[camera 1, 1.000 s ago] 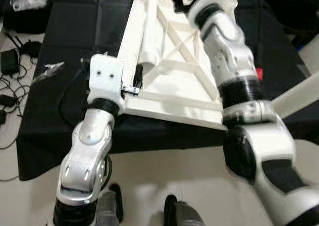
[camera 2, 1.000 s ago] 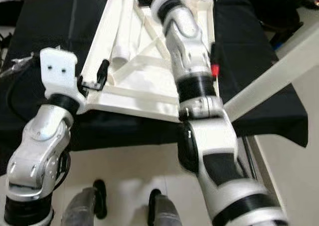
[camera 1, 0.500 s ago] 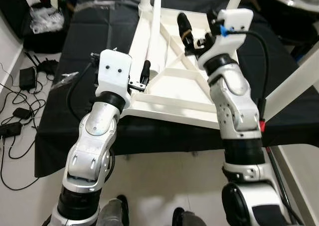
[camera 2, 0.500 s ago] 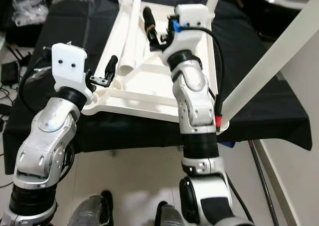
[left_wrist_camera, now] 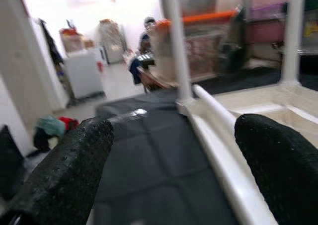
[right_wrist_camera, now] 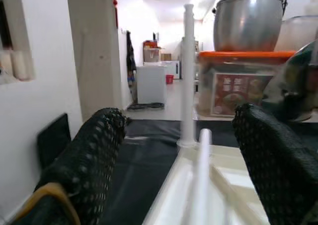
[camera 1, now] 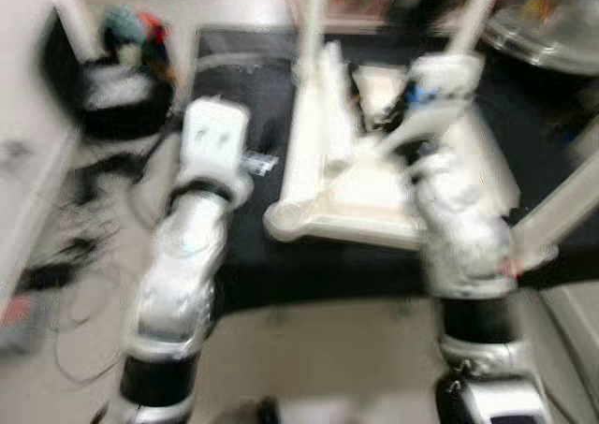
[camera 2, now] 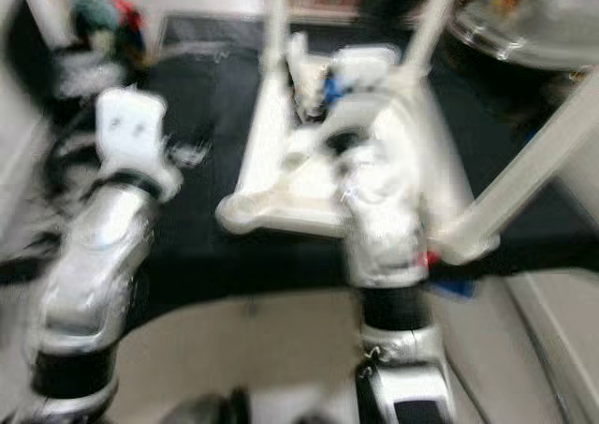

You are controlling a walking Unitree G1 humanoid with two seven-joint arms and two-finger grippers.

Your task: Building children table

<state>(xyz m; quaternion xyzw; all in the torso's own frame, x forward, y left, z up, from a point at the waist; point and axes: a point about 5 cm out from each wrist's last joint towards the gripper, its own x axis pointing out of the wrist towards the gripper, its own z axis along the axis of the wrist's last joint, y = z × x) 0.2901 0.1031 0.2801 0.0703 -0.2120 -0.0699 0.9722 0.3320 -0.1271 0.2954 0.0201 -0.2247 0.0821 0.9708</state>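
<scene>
The white children's table (camera 1: 374,185) lies upside down on a black cloth (camera 1: 239,78); the head views are blurred. Two legs (camera 1: 312,12) stand up at its far corners. A loose white leg (left_wrist_camera: 218,111) lies along its underside. My left gripper (left_wrist_camera: 174,150) is open with nothing between its fingers (left_wrist_camera: 64,170). It hovers over the cloth just left of the table's rim (camera 1: 257,157). My right gripper (right_wrist_camera: 179,130) is open too, held low over the underside and pointing along the loose leg (right_wrist_camera: 201,185) toward an upright leg (right_wrist_camera: 188,71).
A leg at the near right corner (camera 1: 562,209) sticks out toward me. Bags and cables (camera 1: 122,87) lie on the floor at the left. Beyond the table stand a metal pot (right_wrist_camera: 248,16) and an orange-lidded container (right_wrist_camera: 238,81).
The whole view has swung up and blurred, so the camera moved. My left gripper, earlier at the table's near left rim, now stands left of it over the cloth.
</scene>
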